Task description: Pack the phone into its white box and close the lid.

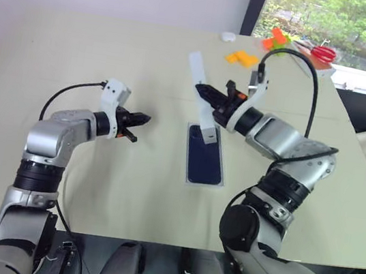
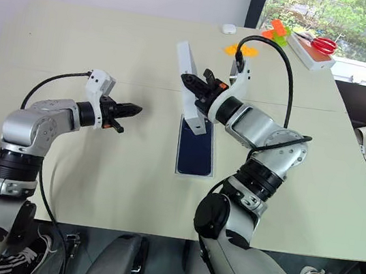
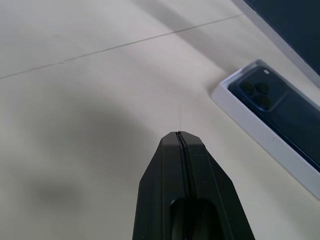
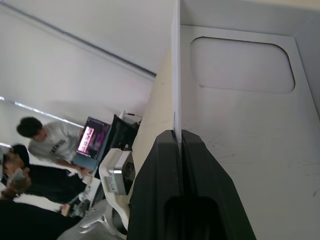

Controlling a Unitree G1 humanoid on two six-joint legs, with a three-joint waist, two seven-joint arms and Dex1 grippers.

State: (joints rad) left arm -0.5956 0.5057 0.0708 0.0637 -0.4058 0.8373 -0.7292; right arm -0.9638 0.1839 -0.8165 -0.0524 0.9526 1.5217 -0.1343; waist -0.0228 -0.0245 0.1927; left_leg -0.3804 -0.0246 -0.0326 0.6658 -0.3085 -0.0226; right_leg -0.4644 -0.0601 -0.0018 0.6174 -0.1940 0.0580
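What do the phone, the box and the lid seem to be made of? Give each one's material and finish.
Phone: glossy dark blue back, likely glass or polished plastic; it shines.
Box: matte white, probably cardboard; thin, square-edged walls.
Lid: the same matte white card, with a pressed rounded recess inside.

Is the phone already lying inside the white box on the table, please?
Yes: in the left wrist view the phone lies back-up inside the white box, with the box's rim showing around it.

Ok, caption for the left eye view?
Right gripper holds the lid tilted above the phone in the white box; left gripper shut.
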